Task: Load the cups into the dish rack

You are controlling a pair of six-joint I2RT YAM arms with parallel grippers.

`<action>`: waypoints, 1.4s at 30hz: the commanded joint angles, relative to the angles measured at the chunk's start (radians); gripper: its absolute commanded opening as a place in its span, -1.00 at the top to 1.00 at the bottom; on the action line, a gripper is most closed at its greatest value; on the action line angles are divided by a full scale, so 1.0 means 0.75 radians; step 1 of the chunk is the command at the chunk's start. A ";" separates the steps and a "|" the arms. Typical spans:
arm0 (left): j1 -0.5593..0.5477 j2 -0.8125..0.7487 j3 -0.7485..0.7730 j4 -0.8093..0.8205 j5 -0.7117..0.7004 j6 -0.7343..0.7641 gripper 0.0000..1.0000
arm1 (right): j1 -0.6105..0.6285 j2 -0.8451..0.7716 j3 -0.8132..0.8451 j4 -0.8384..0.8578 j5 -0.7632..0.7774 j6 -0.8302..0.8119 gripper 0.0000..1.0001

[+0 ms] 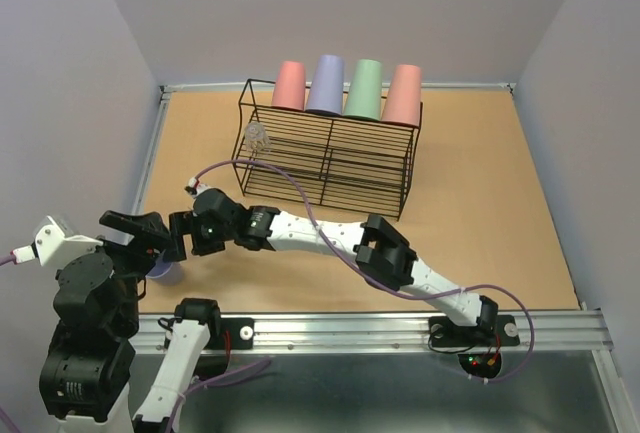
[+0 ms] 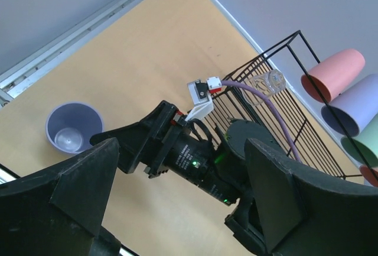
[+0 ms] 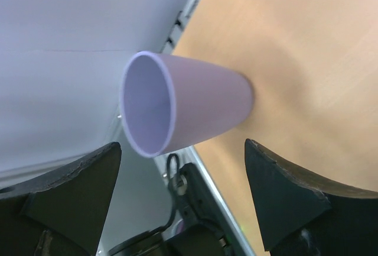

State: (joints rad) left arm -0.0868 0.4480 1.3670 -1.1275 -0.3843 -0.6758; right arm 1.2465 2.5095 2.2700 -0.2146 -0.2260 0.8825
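Reaching: lavender cup [image 3: 189, 111] lies just ahead of my right gripper's [image 3: 180, 149] spread jaws; next I advance, then close. Left gripper [image 2: 180, 149] is spread and empty.

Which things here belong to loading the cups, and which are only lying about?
Job: dish rack; on its top, left pink cup, lavender cup, green cup, right pink cup; small clear cup at its left end; second lavender cup upright on the table.
Not the job: purple cable, metal rail.
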 commanded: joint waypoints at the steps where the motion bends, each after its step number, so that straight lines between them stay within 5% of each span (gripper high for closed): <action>1: -0.011 -0.014 0.000 0.016 -0.007 0.005 -0.96 | 0.023 0.059 0.133 -0.037 0.119 -0.035 -0.79; 12: -0.064 0.022 -0.019 0.051 -0.060 0.067 -0.96 | 0.027 0.164 0.227 -0.066 0.195 -0.019 -0.64; 19: -0.126 0.020 -0.039 0.059 -0.107 0.050 -0.96 | 0.027 0.133 0.125 -0.094 0.236 -0.033 0.41; 25: -0.187 0.020 -0.049 0.070 -0.150 0.020 -0.96 | 0.027 0.109 0.088 -0.111 0.246 -0.031 0.98; 30: -0.220 0.035 -0.023 0.082 -0.177 0.013 -0.96 | 0.023 -0.018 -0.074 -0.119 0.352 -0.070 0.99; 42: -0.242 0.182 0.108 0.337 0.044 0.277 -0.96 | -0.048 -0.893 -0.803 -0.105 0.673 -0.058 0.99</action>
State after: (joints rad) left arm -0.2630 0.5167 1.3766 -1.0286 -0.4355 -0.5762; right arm 1.2179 2.0510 1.7435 -0.3386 0.1585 0.8562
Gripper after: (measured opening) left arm 0.982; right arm 0.111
